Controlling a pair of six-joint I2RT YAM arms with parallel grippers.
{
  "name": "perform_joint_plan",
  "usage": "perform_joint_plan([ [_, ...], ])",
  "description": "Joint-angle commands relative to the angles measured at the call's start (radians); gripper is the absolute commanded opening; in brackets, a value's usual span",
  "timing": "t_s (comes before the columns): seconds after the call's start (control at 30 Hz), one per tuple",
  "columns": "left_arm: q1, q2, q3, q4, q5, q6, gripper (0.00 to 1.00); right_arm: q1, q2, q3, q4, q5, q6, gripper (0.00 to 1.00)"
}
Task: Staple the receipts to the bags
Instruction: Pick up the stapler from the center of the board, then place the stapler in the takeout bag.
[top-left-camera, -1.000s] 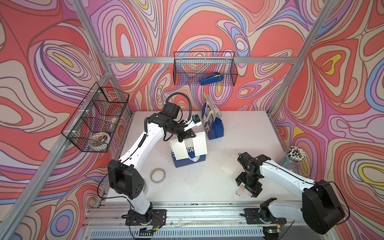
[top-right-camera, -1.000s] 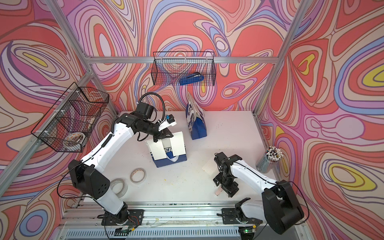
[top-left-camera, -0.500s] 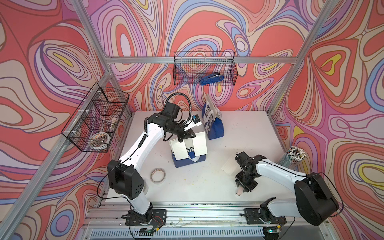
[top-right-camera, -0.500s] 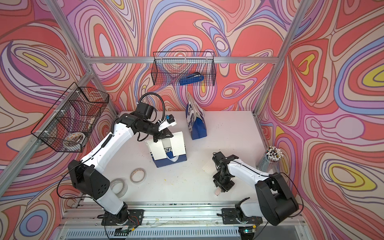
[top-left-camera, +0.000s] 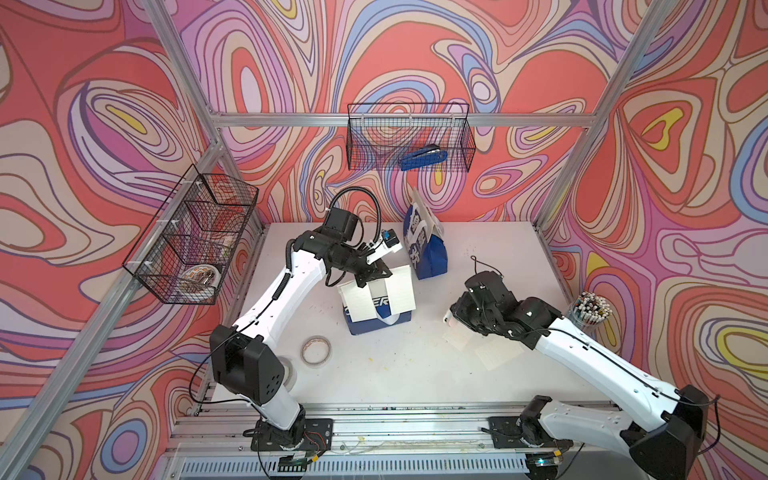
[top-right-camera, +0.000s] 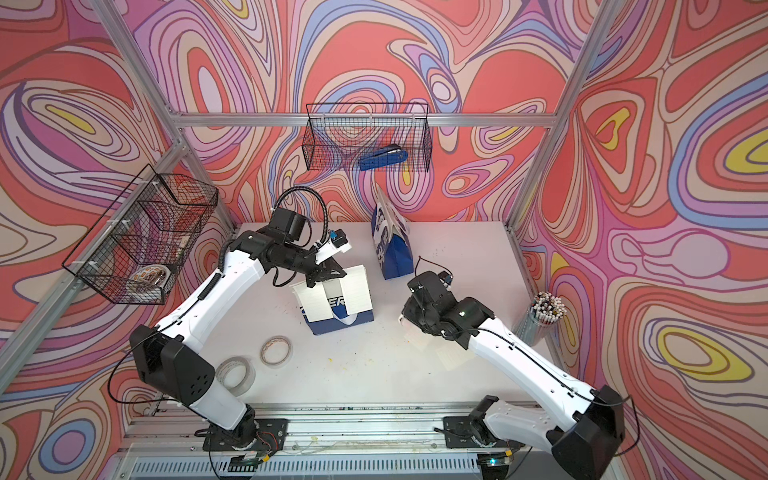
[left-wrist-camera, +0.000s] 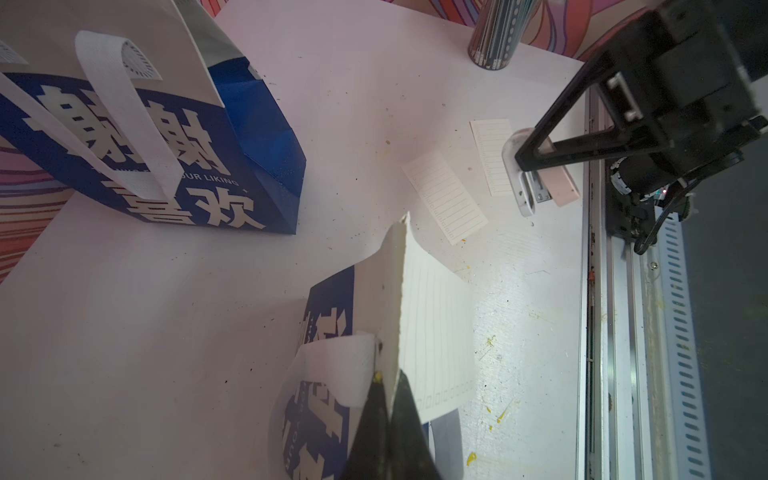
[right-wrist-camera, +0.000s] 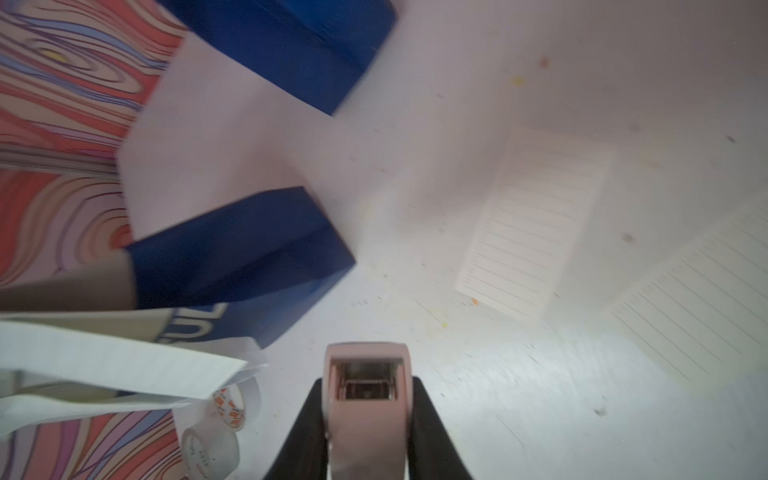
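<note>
Gripping stapler (right-wrist-camera: 365, 436) firmly, right gripper (right-wrist-camera: 368, 382) should slide mouth over bag (left-wrist-camera: 328, 299) rim beside left gripper (left-wrist-camera: 388, 376) pinching receipt (left-wrist-camera: 436, 324) to bag.

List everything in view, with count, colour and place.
bags: 2, blue-and-white, centre bag mid-table, rear bag near back wall
receipts: 4, white, two on centre bag, two on table
baskets: 2, black wire, back basket, left basket, wall-hung
staplers: 2, pink stapler in right gripper, blue stapler in back basket
tape rolls: 2, pale, table's near-left corner
pencil cup: 1, clear, table's right edge
grippers: 2, black, left gripper shut on centre bag, right gripper shut on pink stapler
</note>
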Motion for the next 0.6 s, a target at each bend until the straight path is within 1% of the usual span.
perform_joint_plan([
  [0.0,0.002,-0.024,-0.010,-0.034,-0.016,-0.073,0.00,0.007,-0.006,0.012,0.438,0.015,-0.228,0.05],
  [0.07,0.002,-0.038,-0.020,0.002,-0.006,-0.116,0.00,0.008,0.025,0.035,0.580,-0.032,-0.305,0.06],
  [0.13,0.002,-0.045,-0.029,0.032,0.004,-0.164,0.00,0.015,0.060,0.047,0.726,-0.085,-0.385,0.03],
  [0.23,0.002,-0.039,-0.011,0.025,0.013,-0.203,0.00,0.032,0.089,0.025,0.901,-0.099,-0.488,0.03],
  [0.27,0.002,-0.035,0.001,0.015,0.010,-0.210,0.00,0.033,0.101,0.016,0.944,-0.105,-0.503,0.03],
  [0.37,0.002,-0.025,0.036,-0.012,-0.015,-0.246,0.00,0.034,0.142,-0.009,1.056,-0.138,-0.516,0.03],
  [0.43,0.005,-0.018,0.056,-0.019,-0.035,-0.286,0.00,0.048,0.160,-0.034,1.128,-0.131,-0.524,0.03],
  [0.5,0.007,-0.010,0.074,-0.022,-0.037,-0.319,0.00,0.061,0.170,-0.051,1.162,-0.113,-0.548,0.02],
  [0.57,0.010,-0.004,0.085,-0.022,-0.012,-0.343,0.00,0.072,0.189,-0.054,1.164,-0.096,-0.577,0.02],
])
